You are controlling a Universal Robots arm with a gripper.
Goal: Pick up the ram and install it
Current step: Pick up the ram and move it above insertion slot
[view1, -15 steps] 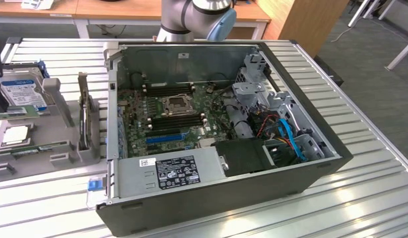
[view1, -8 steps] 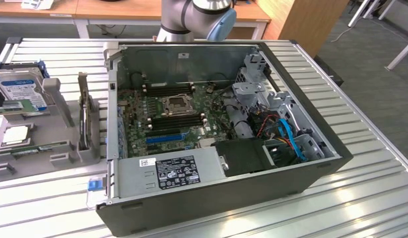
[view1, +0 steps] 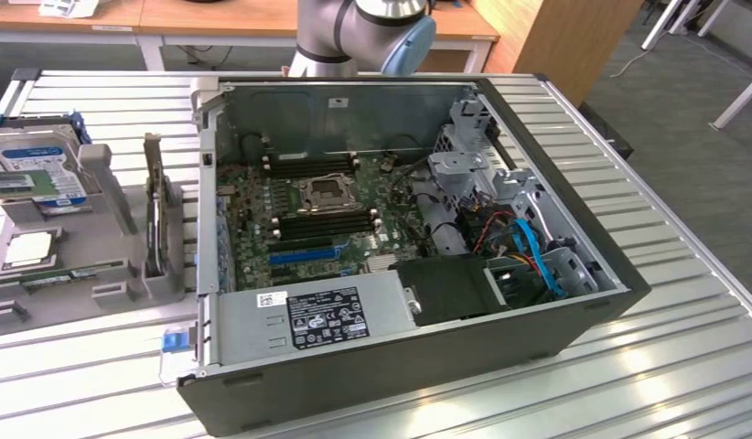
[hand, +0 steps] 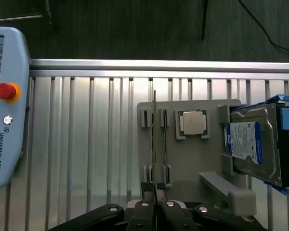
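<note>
Wrist view, end effector (hand: 154, 188) closed, holding a ram stick, aimed down above ram (hand: 154, 139) in holder (hand: 192, 159)

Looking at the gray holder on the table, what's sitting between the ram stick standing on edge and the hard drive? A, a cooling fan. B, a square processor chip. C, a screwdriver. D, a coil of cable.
B: in the wrist view a square silver processor chip lies in a recess of the gray holder, between the ram and the hard drive.
</note>
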